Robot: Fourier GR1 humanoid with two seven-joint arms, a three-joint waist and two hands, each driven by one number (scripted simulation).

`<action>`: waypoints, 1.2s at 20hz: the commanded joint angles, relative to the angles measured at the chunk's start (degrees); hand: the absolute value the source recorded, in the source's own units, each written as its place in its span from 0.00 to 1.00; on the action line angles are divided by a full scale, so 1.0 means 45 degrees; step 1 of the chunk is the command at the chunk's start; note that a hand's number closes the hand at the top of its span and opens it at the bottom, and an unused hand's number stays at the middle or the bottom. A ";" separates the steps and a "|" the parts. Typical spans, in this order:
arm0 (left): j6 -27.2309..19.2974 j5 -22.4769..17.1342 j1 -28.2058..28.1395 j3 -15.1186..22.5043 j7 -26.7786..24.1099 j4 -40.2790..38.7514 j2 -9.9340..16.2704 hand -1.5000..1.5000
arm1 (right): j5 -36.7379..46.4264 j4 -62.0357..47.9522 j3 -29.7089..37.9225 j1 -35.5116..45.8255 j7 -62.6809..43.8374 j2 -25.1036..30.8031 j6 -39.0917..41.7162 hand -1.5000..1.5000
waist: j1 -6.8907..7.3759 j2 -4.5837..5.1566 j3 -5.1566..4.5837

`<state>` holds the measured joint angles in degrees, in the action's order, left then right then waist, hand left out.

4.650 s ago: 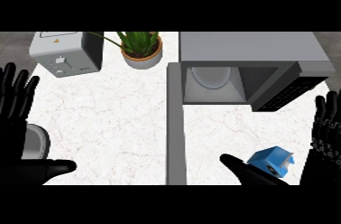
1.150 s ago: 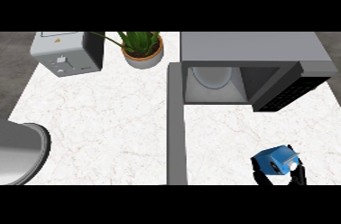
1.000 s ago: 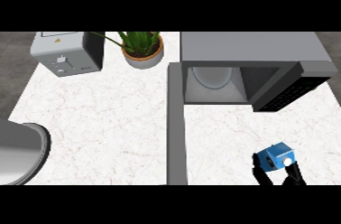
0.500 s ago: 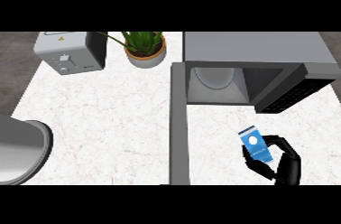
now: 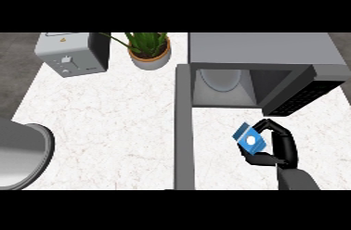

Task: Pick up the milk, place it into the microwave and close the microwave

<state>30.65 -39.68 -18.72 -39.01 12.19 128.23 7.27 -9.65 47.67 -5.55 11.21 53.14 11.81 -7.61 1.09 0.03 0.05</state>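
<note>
The milk (image 5: 250, 140) is a small blue carton with a white spot, held tilted above the counter in front of the microwave. My right hand (image 5: 278, 146) is curled round it from the right, thumb under it. The microwave (image 5: 260, 69) stands at the back right with its door (image 5: 299, 93) swung open to the left and a white plate (image 5: 221, 79) visible inside. The carton hangs just in front of the cavity's opening, slightly right of its middle. My left hand shows in no view.
A grey toaster (image 5: 70, 54) stands at the back left and a potted plant (image 5: 149, 50) beside it. The microwave's open door juts out to the front over the white counter. A large grey rounded shape (image 5: 21, 155) fills the left edge.
My right hand has lifted the milk off the counter's front right and carried it up and toward the microwave's opening. The view has shifted slightly to the left.
</note>
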 commanded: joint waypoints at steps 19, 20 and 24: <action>0.0815 0.0326 0.0619 -0.0887 -0.0292 -0.1484 0.0053 0.00 | 0.2318 0.3101 -0.0347 0.3208 -0.5687 -0.1108 -0.1878 1.00 | -0.0117 -0.0001 -0.0011; 0.1562 -0.0097 0.0174 -0.1176 -0.0660 -0.2072 0.0087 0.00 | 0.2849 0.2124 -0.0563 0.3631 -0.5139 -0.1468 -0.2417 1.00 | -0.0016 0.0012 -0.0013; 0.0849 -0.0236 0.0863 -0.1180 -0.0120 -0.2032 0.0753 0.00 | 0.3963 0.0266 -0.0482 0.5583 -0.6092 -0.1309 -0.3301 1.00 | 0.0047 0.0048 -0.0009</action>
<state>34.21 -39.06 -15.98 -42.96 11.44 121.41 8.14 4.41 56.48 -8.44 29.71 26.96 5.70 -19.79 0.90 0.10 0.00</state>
